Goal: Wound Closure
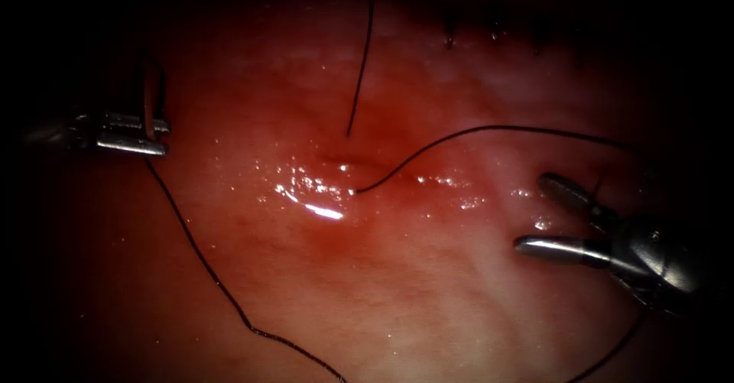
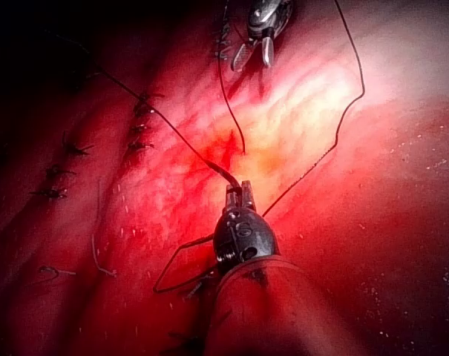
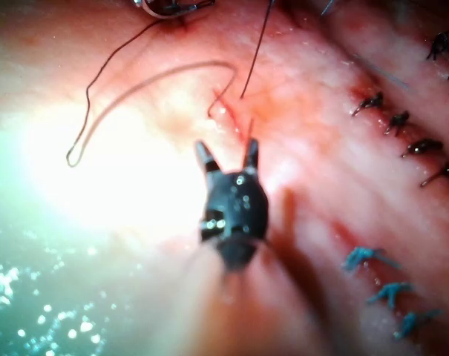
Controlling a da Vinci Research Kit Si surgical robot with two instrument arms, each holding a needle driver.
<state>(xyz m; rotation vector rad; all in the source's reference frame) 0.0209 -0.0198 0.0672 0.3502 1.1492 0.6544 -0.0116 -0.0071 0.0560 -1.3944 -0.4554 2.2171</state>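
Holding the needle point(image 1: 148, 100) upright in its clamped jaws, the left tool point(image 1: 157, 134) is far left of the cut point(image 1: 340, 170), while the right tool point(image 1: 554, 219) is spread and empty; the thin, limp thread point(image 1: 474, 131) on wet tissue point(image 1: 397, 291) probably slips, so grip it firmly.

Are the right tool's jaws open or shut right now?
Open. In the endoscope view the right tool has its two jaws spread in a V above the tissue, nothing between them; the right wrist view shows the same.

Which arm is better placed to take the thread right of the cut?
Probably right: the right tool, open and empty, lies near the thin dark thread; the left tool, far left, grips the curved needle outside the red tissue.
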